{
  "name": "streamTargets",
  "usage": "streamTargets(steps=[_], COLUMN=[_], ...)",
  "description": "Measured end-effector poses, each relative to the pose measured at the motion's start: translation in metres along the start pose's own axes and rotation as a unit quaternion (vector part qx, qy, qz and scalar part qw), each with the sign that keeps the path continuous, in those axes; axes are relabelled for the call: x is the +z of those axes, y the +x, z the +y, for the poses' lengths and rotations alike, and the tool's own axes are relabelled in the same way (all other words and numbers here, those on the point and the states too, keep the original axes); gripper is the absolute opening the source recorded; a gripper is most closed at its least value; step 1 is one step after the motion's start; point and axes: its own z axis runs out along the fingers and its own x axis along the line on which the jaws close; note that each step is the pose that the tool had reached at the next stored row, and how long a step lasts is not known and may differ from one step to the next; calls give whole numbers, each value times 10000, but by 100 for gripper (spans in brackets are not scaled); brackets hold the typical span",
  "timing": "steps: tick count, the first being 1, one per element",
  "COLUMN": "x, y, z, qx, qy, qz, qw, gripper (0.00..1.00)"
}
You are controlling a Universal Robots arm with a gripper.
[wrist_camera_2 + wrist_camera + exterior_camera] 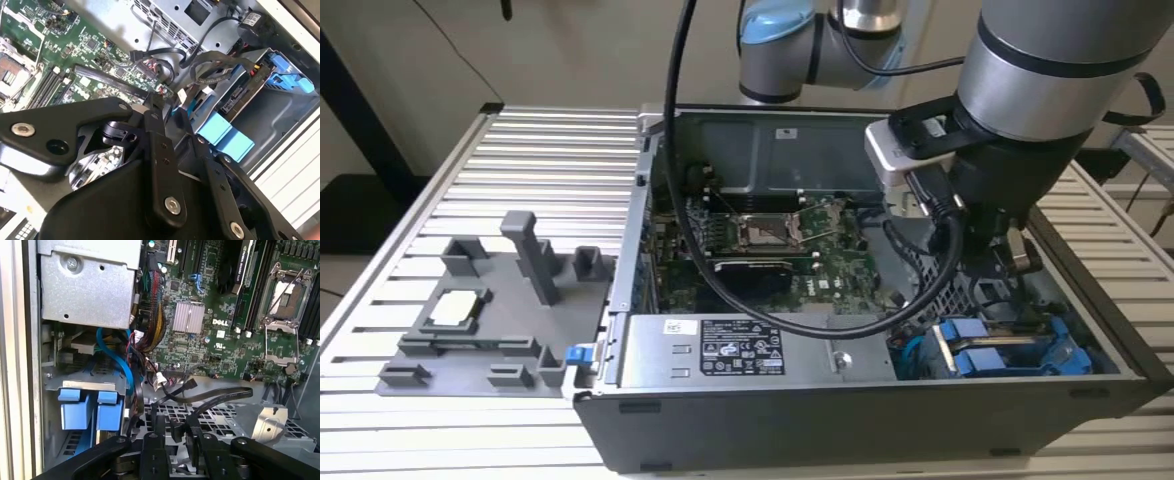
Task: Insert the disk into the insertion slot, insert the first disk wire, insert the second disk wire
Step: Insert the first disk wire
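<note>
Exterior view, its left to its right: grey fixture tray (467, 330) on the bench, well apart from the work. Then the open case (854, 420), with the motherboard (781, 235) mid-case and the power supply box (747, 350) at the front wall. The arm is over the case's end on that view's right.

The disk (1027, 352) is already in its slot, blue carrier frame seated in the drive cage at the front corner. Two blue front tabs (75, 412) sit side by side; can't say which is the disk's.

The gripper (176, 429) hangs well above the perforated cage floor (220, 422), near the disk, not touching it. Jaws look part open, not yet closed on the plug end of a black disk wire (220, 396). The wire loops off towards the board.

Judgement: wire step in hand. To do it well:
- Keep the plug square to the disk's port, key side matched.
- Push straight along the port axis, no side load.
- Keep the loop slack and clear of the coloured cable bundle (150, 330).
- A thin plug may pivot in the pinch, so go slow.
</note>
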Motion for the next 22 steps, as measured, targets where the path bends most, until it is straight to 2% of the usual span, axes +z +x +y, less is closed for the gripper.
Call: streamTargets(steps=[4, 6, 8, 9, 10, 11, 14, 15, 16, 18, 22], x=[2, 2, 2, 2, 1, -12, -108, -108, -103, -86, -37], y=[1, 1, 1, 1, 0, -1, -13, -13, -17, -43, -108], z=[1, 1, 1, 1, 1, -2, -24, -24, -24, -24, -23], qx=[-1, 0, 0, 0, 0, 0, 0, -2, -12, -29, -51], qy=[6, 7, 7, 7, 7, 6, 6, 5, -2, -14, -30], qz=[-1, -1, -1, -1, -2, -1, -1, 7, 55, 135, 244], qw=[10000, 10000, 10000, 10000, 10000, 10000, 10000, 10000, 10000, 9999, 9997], gripper=[29, 16, 16, 11, 11, 11, 11, 13, 13, 25, 25])
